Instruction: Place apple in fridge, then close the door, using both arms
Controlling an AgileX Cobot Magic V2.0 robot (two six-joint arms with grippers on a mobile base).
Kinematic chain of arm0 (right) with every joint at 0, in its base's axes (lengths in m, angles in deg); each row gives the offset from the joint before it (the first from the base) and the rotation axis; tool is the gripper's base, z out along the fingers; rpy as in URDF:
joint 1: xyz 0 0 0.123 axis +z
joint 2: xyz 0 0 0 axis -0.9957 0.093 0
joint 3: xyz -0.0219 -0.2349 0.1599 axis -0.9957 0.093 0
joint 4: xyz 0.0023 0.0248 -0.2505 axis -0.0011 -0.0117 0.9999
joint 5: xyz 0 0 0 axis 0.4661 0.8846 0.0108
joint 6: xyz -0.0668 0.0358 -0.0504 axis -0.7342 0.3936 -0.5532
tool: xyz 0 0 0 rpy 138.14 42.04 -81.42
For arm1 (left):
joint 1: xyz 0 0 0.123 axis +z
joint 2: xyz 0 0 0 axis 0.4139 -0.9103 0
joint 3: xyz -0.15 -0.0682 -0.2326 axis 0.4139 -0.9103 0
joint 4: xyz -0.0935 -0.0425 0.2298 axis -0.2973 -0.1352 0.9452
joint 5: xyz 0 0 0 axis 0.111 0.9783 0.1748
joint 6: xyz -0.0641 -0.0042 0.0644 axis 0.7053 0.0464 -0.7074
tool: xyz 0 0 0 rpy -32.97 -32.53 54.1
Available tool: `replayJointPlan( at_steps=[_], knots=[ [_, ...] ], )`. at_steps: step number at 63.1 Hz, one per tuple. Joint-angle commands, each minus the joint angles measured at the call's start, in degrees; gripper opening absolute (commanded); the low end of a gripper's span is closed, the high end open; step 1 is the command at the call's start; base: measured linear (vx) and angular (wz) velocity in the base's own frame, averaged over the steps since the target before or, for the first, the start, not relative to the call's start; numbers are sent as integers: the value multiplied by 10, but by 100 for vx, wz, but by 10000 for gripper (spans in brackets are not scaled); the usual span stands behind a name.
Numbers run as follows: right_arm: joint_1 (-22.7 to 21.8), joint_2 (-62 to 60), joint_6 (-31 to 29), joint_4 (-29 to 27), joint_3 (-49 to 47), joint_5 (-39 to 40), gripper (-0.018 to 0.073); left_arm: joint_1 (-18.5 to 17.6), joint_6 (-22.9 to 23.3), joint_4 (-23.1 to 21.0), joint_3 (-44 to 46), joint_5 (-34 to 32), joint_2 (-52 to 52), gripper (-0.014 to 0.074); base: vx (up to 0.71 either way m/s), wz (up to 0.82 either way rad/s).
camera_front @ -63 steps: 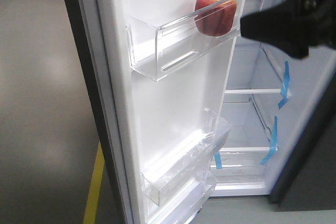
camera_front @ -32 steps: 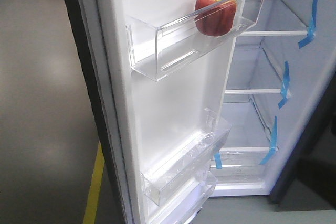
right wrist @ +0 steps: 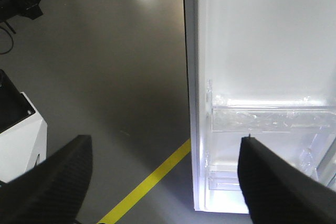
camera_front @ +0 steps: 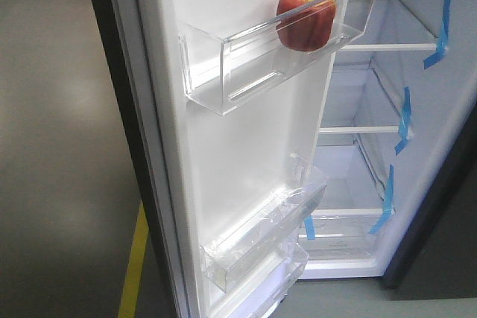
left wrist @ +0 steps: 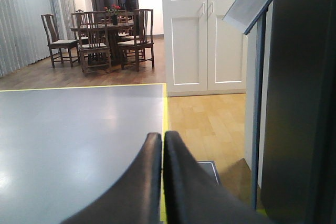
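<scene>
Right end effector point(right wrist: 165, 148) spread wide; apple point(camera_front: 305, 18) sits in upper door bin point(camera_front: 223, 72).

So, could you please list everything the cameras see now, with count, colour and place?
apple: one, red with a yellow top, in the upper door bin.
door bins: three visible, clear, on the door's inner face.
door: one, white inside, standing open.
fridge: one, white lining, right of the door.
shelves: three, white-edged, inside the fridge.
tape strips: four, blue, at the shelf ends.
floor line: one, yellow, on the grey floor.
dining chairs: several, dark wood, in the far room.
cupboard doors: two, white, on the far wall.
left gripper: one, black, shut, empty.
right gripper: one, black, open, facing the lower bins.
</scene>
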Motion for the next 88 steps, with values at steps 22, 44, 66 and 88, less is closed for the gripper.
replayJointPlan(
  at_steps=[22,44,66,88],
  knots=[
    [-1,-21,3,-29,8,0,545,-1,-56,48,-12,-43,10,-6,0,0],
    [-1,-21,2,-29,8,0,545,-1,7,-8,-12,-40,10,-6,0,0],
    [-1,-21,2,-29,8,0,545,-1,68,-32,-11,-148,9,-6,0,0],
    [-1,-21,1,-29,8,0,545,-1,79,-42,184,-50,-73,-6,0,0]
  ],
)
